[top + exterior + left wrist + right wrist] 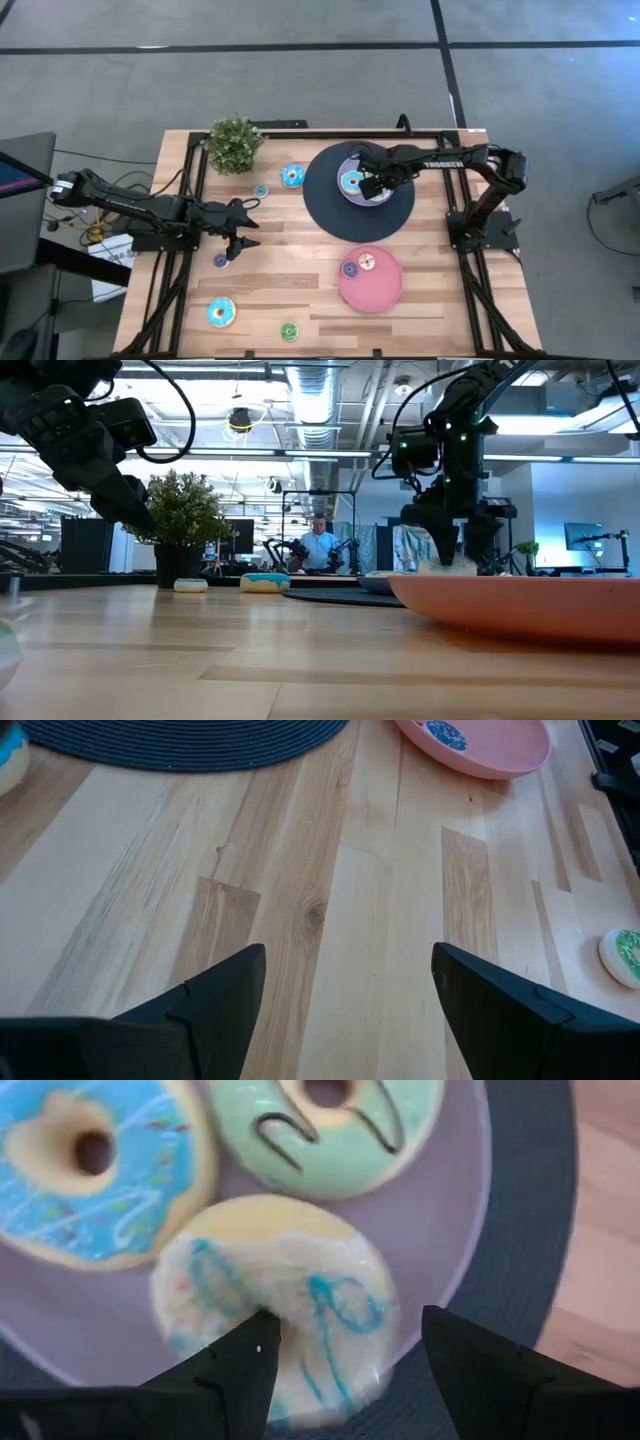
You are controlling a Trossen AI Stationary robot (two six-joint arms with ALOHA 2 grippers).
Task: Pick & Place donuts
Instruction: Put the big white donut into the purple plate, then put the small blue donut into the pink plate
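A lavender plate sits on the large black disc and holds three donuts: one with blue icing, one with green icing, and one with white icing and blue stripes, which lies by the plate's rim. My right gripper is open and points down over the white donut; one fingertip is in front of its top and the other stands past its edge. My left gripper hangs open over bare wood at the table's left. My right gripper has one fingertip over the white donut's icing, coming from above. I cannot tell whether it touches. The donut is tilted on the plate.
A pink plate near the front holds two small donuts. Loose donuts lie on the wood: blue, small blue, small purple, blue and green. A potted plant stands at the far left.
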